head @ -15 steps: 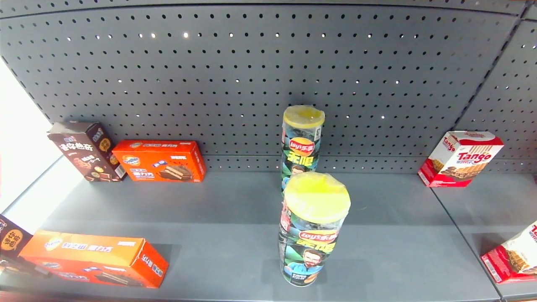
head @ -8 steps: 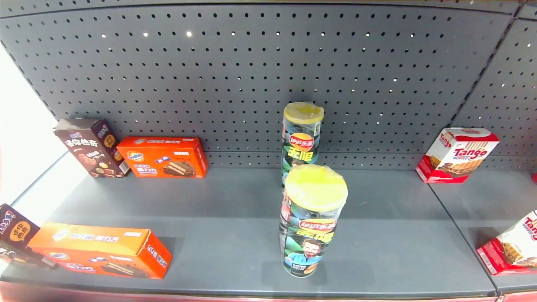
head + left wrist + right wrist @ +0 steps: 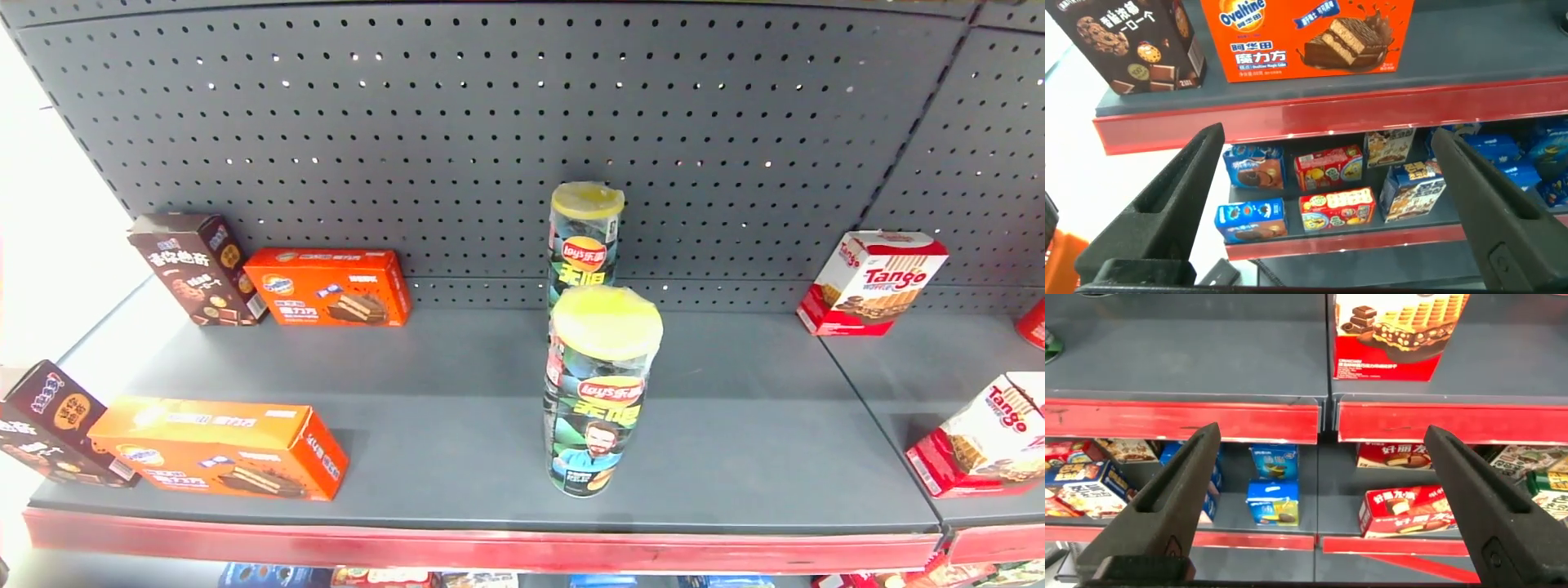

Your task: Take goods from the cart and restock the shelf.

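At the frame's centre two tall chip cans stand upright under yellow lids, contents hidden: the front can point(image 3: 600, 392) near the edge of the grey shelf point(image 3: 457, 408), the rear can point(image 3: 581, 237) behind it by the perforated back panel point(image 3: 408, 122). Closed orange boxes point(image 3: 220, 445) and brown boxes point(image 3: 196, 265) sit at left, wafer boxes point(image 3: 873, 282) at right. The left gripper point(image 3: 1327, 137) and right gripper point(image 3: 1323, 434) both hang spread wide and empty before the shelf's red front lip, a stocked lower shelf point(image 3: 1249, 539) beyond.
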You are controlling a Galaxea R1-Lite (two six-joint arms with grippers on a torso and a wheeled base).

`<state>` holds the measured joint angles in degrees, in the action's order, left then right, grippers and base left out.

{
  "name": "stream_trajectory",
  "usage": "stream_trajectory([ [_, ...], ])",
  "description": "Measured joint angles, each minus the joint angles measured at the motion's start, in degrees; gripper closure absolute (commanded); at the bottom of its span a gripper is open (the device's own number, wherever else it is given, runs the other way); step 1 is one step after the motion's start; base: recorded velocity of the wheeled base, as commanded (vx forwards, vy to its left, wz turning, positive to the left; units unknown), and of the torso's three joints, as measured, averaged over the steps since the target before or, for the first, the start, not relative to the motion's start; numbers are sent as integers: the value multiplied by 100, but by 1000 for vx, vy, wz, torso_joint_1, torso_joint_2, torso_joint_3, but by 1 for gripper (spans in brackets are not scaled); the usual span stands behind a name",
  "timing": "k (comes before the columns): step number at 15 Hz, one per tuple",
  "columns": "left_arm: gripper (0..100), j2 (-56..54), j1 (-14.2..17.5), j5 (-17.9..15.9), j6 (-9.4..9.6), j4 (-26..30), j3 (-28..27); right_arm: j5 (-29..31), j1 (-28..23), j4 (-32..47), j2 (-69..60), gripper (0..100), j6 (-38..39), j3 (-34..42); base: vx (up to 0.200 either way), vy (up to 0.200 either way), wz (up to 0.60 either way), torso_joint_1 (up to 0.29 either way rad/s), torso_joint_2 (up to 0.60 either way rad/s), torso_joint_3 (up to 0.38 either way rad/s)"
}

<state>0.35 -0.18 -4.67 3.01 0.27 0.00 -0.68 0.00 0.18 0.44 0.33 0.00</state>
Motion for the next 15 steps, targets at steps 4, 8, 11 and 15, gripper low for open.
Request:
stream_trajectory([
  [4, 0, 0, 2, 10, -20, 0, 0, 0, 0, 0, 0, 0, 2, 0, 0, 0, 0, 0, 0, 0],
  [8, 0, 0, 0, 10, -17, -2, 0, 0, 0, 0, 0, 0, -1, 0, 0, 0, 0, 0, 0, 0],
  [11, 0, -2, 0, 13, -22, -6, 0, 2, 0, 0, 0, 0, 0, 0, 0, 0, 0, 0, 0, 0],
  [15, 0, -2, 0, 27, -22, -6, 0, 2, 0, -2, 0, 0, 0, 0, 0, 0, 0, 0, 0, 0],
])
